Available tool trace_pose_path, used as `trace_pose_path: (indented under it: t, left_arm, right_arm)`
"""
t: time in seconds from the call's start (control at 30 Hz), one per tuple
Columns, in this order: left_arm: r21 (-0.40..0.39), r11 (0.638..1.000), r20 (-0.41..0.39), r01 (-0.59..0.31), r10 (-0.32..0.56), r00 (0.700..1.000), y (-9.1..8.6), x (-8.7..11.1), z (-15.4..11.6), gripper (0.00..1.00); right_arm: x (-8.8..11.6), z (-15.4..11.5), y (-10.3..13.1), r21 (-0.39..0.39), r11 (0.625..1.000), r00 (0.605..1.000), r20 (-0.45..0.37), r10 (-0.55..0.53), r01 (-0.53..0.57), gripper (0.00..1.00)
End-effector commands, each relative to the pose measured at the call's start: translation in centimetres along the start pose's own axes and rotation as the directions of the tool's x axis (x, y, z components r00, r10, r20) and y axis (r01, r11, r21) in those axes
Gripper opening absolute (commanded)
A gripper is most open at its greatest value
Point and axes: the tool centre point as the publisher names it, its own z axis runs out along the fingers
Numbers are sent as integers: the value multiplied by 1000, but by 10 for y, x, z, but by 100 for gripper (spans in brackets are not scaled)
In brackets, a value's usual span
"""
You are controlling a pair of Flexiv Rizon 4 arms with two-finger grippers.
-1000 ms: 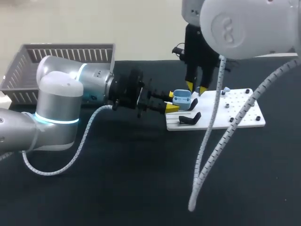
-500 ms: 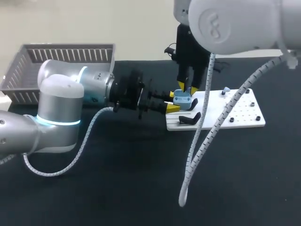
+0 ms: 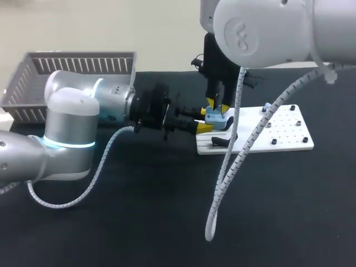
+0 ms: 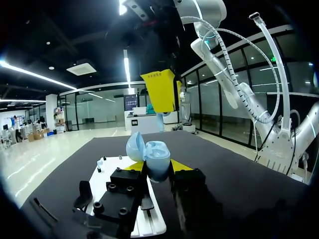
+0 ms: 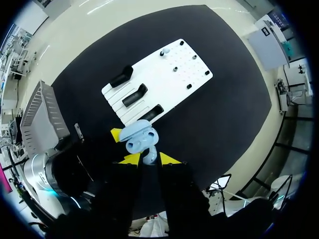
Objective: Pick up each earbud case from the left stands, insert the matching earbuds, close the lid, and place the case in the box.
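One open blue earbud case point(image 3: 216, 117) at the white board point(image 3: 278, 130)'s 9 o'clock edge | my left gripper point(image 3: 204, 120) pinches it from 9 o'clock | my right gripper point(image 3: 217, 105), at its 12 o'clock, pinches an earbud point(image 5: 148, 158) just above it.

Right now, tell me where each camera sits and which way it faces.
Head view: fixed above and behind, looking down on the table; left arm enters from the left, right arm from the right.
Left wrist view: looks along the left gripper, shut on the open case; the right gripper hangs above it.
Right wrist view: looks down past its held earbud onto the case and white board.
Both wrist views share the case.
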Motion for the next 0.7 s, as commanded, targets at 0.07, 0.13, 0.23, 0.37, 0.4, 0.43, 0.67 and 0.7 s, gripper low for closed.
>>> trace_pose_path:
  t: [0.07, 0.13, 0.23, 0.37, 0.4, 0.43, 0.67, 0.7]
  left_arm:
    - [-5, 1000, 1, -3, 3, 1000, -1, 1, 0, 0]
    - [-5, 1000, 1, -3, 3, 1000, -1, 1, 0, 0]
    - [-5, 1000, 1, -3, 3, 1000, -1, 1, 0, 0]
    - [-5, 1000, 1, -3, 3, 1000, -1, 1, 0, 0]
    - [-5, 1000, 1, -3, 3, 1000, -1, 1, 0, 0]
    - [-5, 1000, 1, -3, 3, 1000, -1, 1, 0, 0]
    - [-5, 1000, 1, -3, 3, 1000, -1, 1, 0, 0]
    - [-5, 1000, 1, -3, 3, 1000, -1, 1, 0, 0]
  right_arm:
    - [-3, 4, 4, 2, 1000, 1000, 1, 17, -17, 0]
    - [-4, 5, 3, 4, 1000, 1000, 0, 24, -24, 0]
    - [-5, 6, 2, 5, 999, 999, -3, 38, -38, 0]
    - [-4, 7, 1, 4, 999, 999, -6, 47, -47, 0]
    - [-4, 8, 0, 4, 999, 999, -8, 50, -50, 0]
    - [-4, 8, 0, 4, 999, 999, -8, 51, -51, 0]
    - [-5, 12, 2, 4, 998, 998, -8, 58, -58, 0]
    - [-5, 12, 3, 3, 998, 998, -8, 59, -59, 0]
